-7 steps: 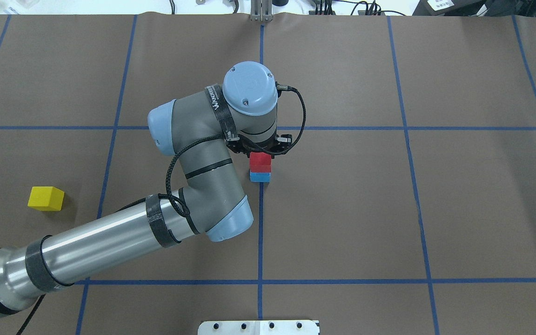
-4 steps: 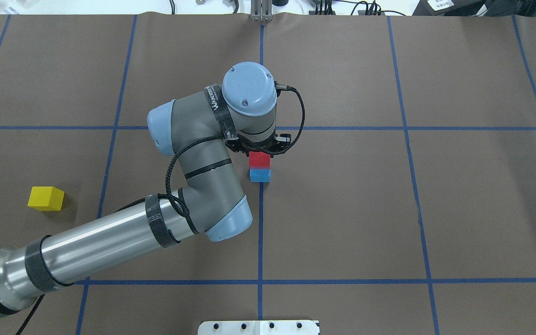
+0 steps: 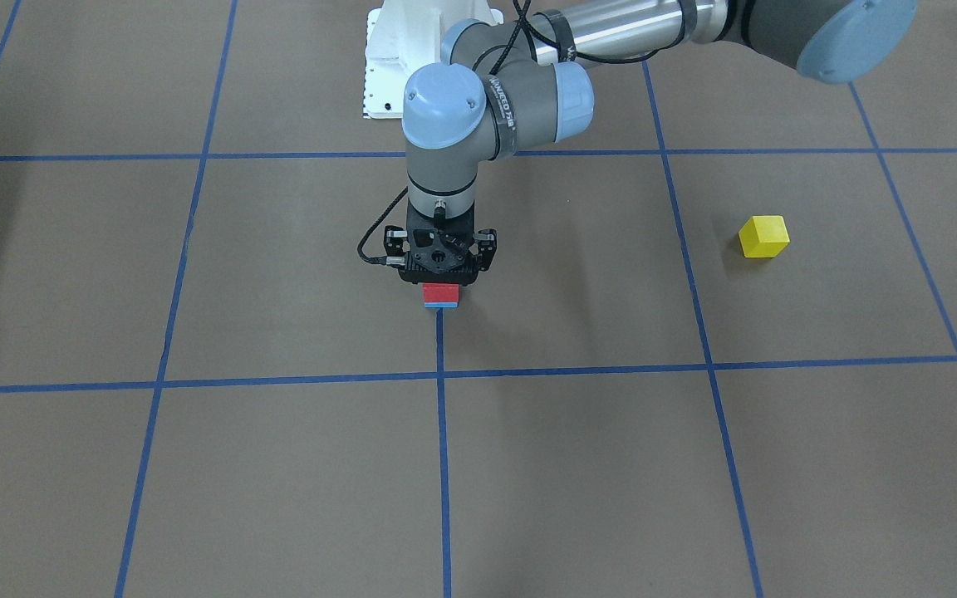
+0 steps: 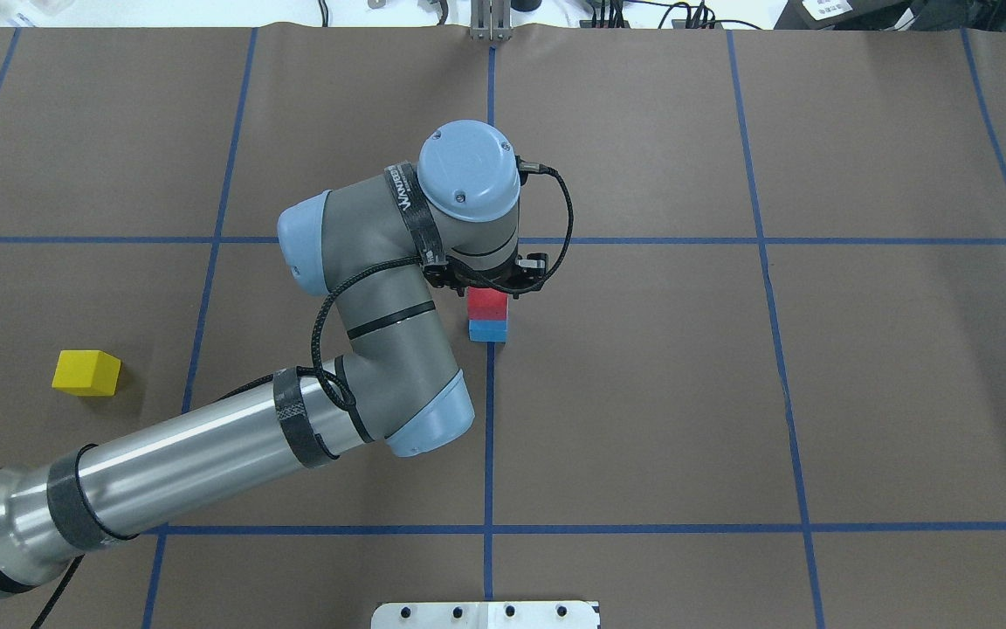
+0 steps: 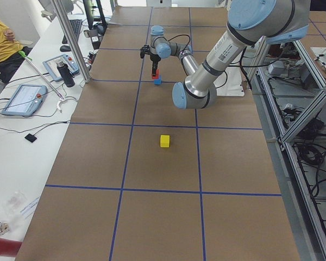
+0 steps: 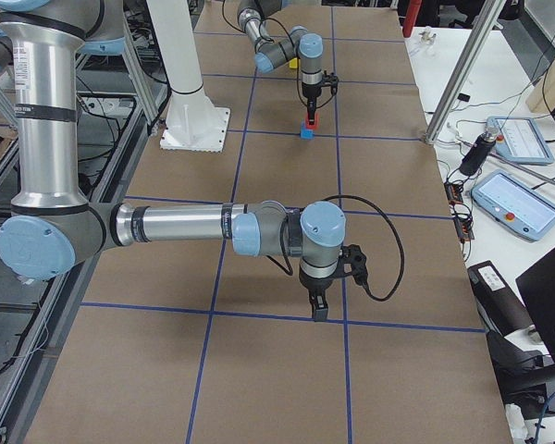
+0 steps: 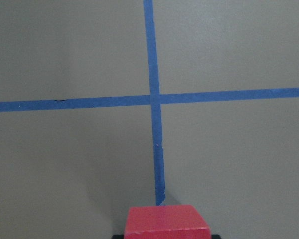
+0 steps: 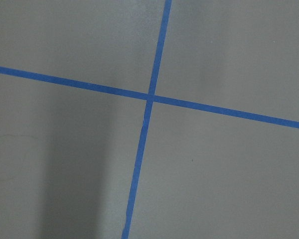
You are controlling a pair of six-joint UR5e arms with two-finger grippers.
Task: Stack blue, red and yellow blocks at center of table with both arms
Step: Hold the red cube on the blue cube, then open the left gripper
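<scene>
Blue block point(image 4: 487, 331) is set on the tabletop point(image 4: 643, 393). Directly on it the red block point(image 4: 487, 303) is stacked, with the left hand point(image 3: 441, 281) opening around that red block from above. Well apart from the blue block, toward the robot's left, the yellow block point(image 4: 86, 373) is seen alone. Farther off, toward the robot's right, the right hand point(image 6: 319, 313) is held; whether apart or together cannot be told.
</scene>
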